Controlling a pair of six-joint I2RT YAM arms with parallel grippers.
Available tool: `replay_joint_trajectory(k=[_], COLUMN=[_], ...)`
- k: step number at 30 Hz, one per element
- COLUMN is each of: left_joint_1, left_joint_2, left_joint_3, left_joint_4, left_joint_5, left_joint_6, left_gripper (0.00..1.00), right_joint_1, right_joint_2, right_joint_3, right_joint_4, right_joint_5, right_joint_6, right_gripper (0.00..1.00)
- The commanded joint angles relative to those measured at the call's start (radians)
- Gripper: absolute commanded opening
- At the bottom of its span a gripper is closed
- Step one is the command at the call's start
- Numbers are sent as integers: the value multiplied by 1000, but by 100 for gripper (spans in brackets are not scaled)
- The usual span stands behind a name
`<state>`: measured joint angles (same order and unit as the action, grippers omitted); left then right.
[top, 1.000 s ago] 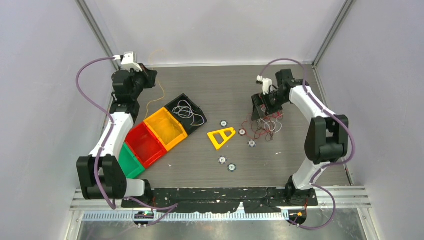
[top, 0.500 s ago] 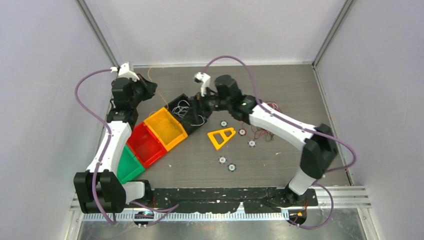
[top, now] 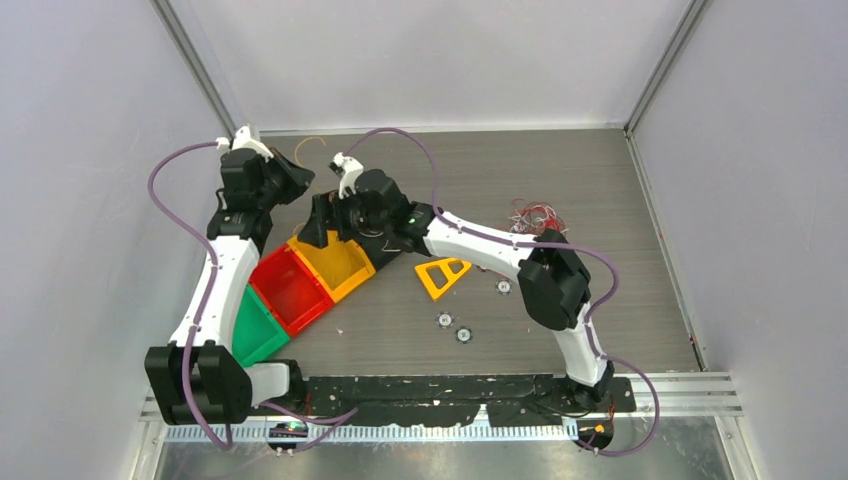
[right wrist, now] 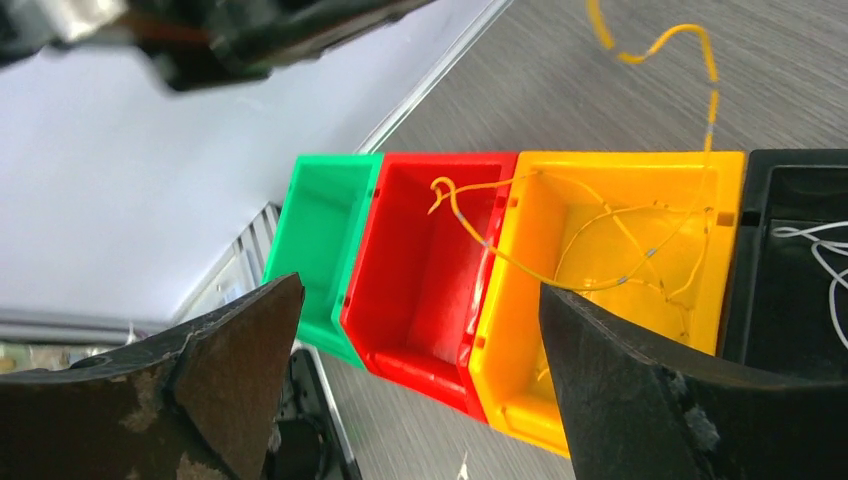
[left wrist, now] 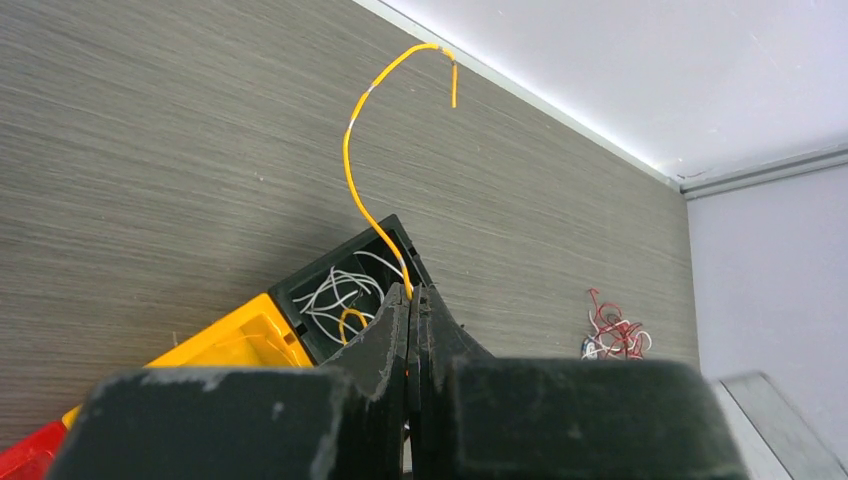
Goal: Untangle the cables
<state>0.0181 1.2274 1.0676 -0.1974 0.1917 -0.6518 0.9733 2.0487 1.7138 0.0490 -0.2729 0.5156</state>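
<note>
Right fingers (right wrist: 230,370), open and empty, swung from red-and-white wire tangle (top: 535,215) to upper left, beside left fingers (left wrist: 385,335) clamped on thin yellow-orange wire (left wrist: 350,170); 2-handed pull likely next.

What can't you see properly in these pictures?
- Top view: the right arm covers most of the black bin.
- Left wrist view: the shut left gripper hides the held end of the yellow wire.
- Top view: the red tangle is too small to count its wires.
- Top view: the little round pieces are too small to identify.
- Right wrist view: the picture's edge cuts off the black bin.
</note>
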Motion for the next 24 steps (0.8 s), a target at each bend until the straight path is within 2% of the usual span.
replay_joint_trajectory(k=[1,6,12,16,17,19,24], left_joint_1=[28,53,72,91,91,90,95], left_joint_2=[-14,-26,-30,-31,-31,-37,-58], left_joint_3=[6,-7,-14,-12,-14,-24,-51], left_joint_4=[10,43,61,52,49,58,72], left_joint_5=[-4,22,57,113,125,132,144], left_joint_6=[-33,-28,-25,-54,-62,-69,-83], left_gripper=[0,0,0,0,0,0,0], right_joint_1=[-3,-7,-15,-26,-30,-35,-43], right_joint_2=[26,57,62,56,57,62,78], right_joint_3=[102,150,154,145,141,143,143], right_joint_4=[41,-7,-38,-88,-77,-75,-72], right_joint_5=[97,132,150,191,182,178,179], right_joint_6=[112,115,154,160,165,178,202], right_gripper=[90,68,69,82,82,81,69])
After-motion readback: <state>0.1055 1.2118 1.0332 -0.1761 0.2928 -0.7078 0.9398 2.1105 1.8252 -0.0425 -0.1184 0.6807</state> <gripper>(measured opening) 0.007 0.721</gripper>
